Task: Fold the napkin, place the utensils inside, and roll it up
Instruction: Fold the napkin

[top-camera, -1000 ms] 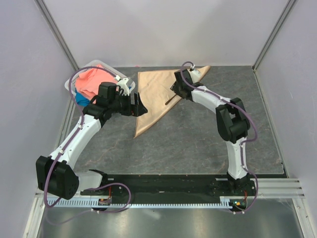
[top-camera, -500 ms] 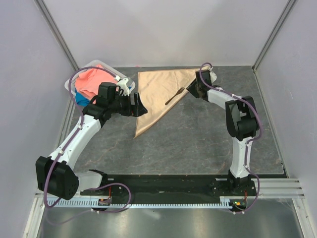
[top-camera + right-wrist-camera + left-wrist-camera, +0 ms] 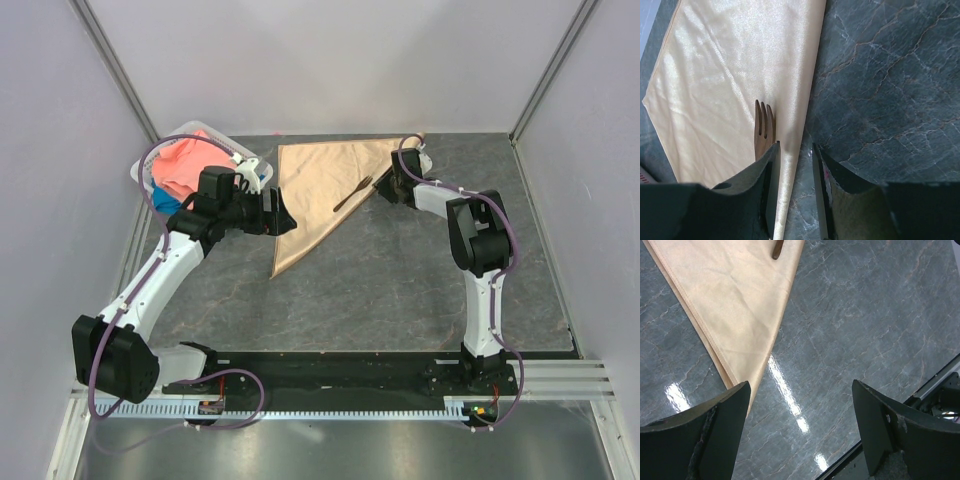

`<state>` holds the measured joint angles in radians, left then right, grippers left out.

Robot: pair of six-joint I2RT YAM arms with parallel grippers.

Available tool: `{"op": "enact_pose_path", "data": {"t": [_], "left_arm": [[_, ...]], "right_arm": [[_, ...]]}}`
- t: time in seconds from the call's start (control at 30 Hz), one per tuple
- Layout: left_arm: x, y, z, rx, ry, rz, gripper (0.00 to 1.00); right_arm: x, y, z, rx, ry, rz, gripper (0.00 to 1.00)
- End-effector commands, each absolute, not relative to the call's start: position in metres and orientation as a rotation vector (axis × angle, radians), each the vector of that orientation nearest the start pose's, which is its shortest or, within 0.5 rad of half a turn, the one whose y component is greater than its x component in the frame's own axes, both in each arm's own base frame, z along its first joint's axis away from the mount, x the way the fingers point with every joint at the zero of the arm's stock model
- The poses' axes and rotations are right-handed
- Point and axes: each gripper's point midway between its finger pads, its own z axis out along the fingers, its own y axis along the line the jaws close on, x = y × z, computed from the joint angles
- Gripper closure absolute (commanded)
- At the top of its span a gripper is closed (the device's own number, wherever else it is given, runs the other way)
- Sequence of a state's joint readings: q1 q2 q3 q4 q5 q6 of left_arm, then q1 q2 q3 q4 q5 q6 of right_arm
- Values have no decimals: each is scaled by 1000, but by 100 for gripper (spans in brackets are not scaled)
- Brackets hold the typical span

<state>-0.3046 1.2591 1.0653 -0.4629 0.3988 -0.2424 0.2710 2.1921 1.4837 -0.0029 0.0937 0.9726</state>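
Note:
The peach-gold napkin [image 3: 315, 185] lies folded into a triangle at the back of the table. The dark brown fork [image 3: 352, 193] rests on it near its right folded edge, tines toward my right gripper. My right gripper [image 3: 386, 186] sits low at that edge. In the right wrist view its narrowly open jaws [image 3: 796, 150] straddle the napkin's edge [image 3: 790, 165], with the fork's tines [image 3: 764, 127] just above the left finger's tip. My left gripper [image 3: 283, 212] hovers wide open by the napkin's left side; its view shows the napkin's tip [image 3: 735, 305] and bare table between the fingers.
A white basket [image 3: 190, 132] at the back left holds a coral-pink cloth [image 3: 185, 165] and a blue cloth [image 3: 165, 203], close behind my left wrist. Grey marble table [image 3: 400, 290] spreads in front of the napkin. Enclosure walls stand on three sides.
My right gripper drew away from the fork to the right, then settled at the napkin's right edge with its jaws narrowing. The fork lies free on the napkin. The left arm has not moved.

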Motion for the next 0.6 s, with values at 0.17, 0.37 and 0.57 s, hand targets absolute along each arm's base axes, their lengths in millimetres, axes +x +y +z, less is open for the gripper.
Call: {"op": "enact_pose_path", "data": {"t": [0.17, 0.37, 0.57], "left_arm": [[314, -178, 216, 356, 2192, -710, 10], [314, -179, 216, 359, 2191, -714, 10], [314, -178, 214, 359, 2197, -711, 11]], "right_arm": [[560, 162, 27, 865, 2156, 500, 63], [560, 162, 16, 858, 2197, 473, 69], [559, 162, 9, 854, 2215, 466, 72]]}}
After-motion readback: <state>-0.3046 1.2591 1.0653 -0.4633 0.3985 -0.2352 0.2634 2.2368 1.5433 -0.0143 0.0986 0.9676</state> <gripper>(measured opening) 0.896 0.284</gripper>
